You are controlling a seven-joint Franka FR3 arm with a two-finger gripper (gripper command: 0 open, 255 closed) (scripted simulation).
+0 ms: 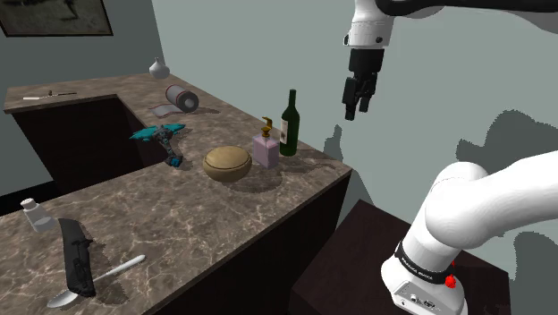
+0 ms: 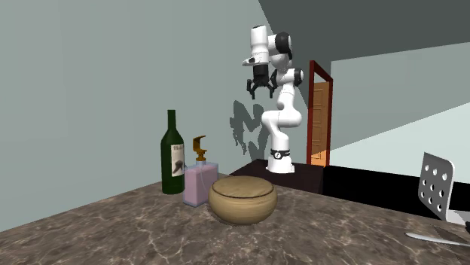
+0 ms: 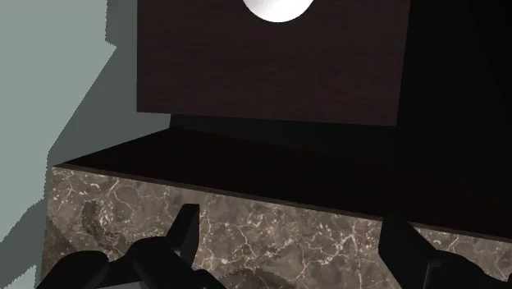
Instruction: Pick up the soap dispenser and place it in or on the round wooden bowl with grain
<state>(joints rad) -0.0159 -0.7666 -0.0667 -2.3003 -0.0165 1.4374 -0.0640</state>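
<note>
Hand [image 1: 355,113]: released, empty, high above bench [image 1: 179,215] edge, ready to descend.
Soap dispenser [image 1: 266,148]: upright, well below hand, untouched.
Bowl [image 1: 226,163]: just beside dispenser, short carry.

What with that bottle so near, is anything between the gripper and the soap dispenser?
Nothing visible does: the open gripper hangs in air, higher than the soap dispenser. The green wine bottle stands close beside it, not between.

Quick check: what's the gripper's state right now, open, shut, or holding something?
Gripper: open, fingers apart, holding nothing.
</note>
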